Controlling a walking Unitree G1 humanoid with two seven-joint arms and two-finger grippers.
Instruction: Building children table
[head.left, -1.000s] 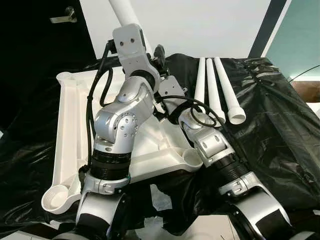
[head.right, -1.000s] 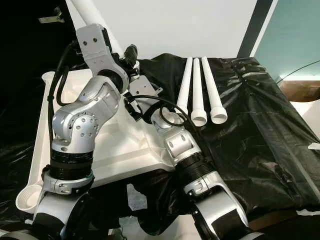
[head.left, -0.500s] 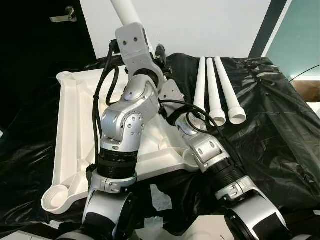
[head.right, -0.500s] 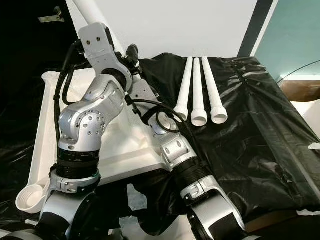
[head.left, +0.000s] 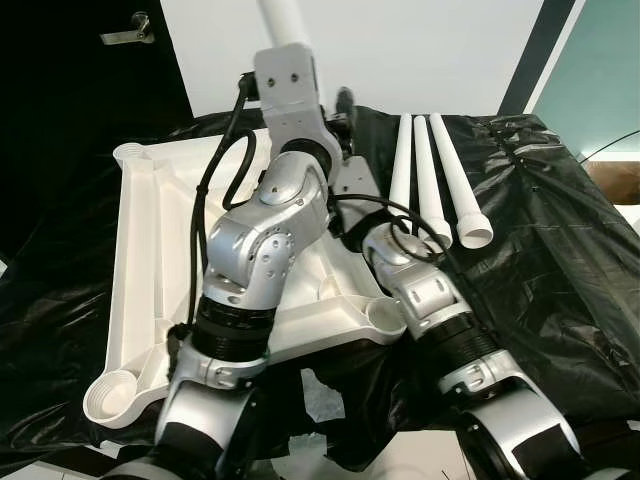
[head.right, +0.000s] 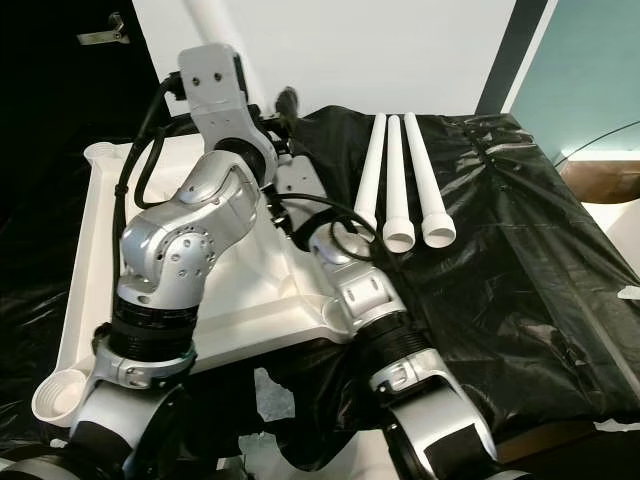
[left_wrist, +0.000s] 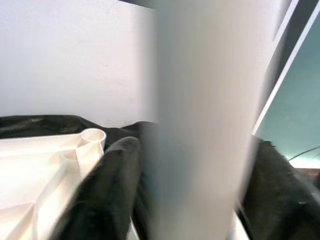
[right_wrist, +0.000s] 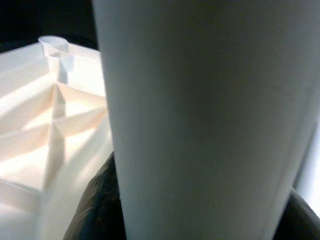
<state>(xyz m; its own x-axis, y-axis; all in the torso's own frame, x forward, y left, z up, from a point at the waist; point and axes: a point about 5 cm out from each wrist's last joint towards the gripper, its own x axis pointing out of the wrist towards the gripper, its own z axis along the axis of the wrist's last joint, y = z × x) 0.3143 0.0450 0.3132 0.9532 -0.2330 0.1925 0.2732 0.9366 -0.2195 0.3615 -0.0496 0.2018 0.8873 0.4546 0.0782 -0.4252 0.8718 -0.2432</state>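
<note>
Left eye view: you see the inverted white tabletop (head.left: 150, 250) lying underside up on the worktop's black sheet (head.left: 560, 230), with three spare white legs (head.left: 432, 185) side by side just beyond its far right corner. A fourth white leg (head.left: 284, 20) rises out of the top of the frame, behind the left arm (head.left: 262, 240). Compared with a second ago, this leg and both arms have shifted toward the robot's right, nearer the far right corner of the tabletop; judge this as carrying the leg toward a corner socket, with insertion not yet done.

Right eye view: the same layout; the right arm (head.right: 375, 310) reaches in under the left arm, and its fingers are hidden there. An empty corner socket (head.right: 55, 392) shows at the near left.

Left wrist view: the leg stands blurred directly ahead, with a black finger (left_wrist: 107, 185) on each side of it; the left gripper appears closed around it.

Right wrist view: the leg stands close ahead; you cannot tell the fingers' state.
</note>
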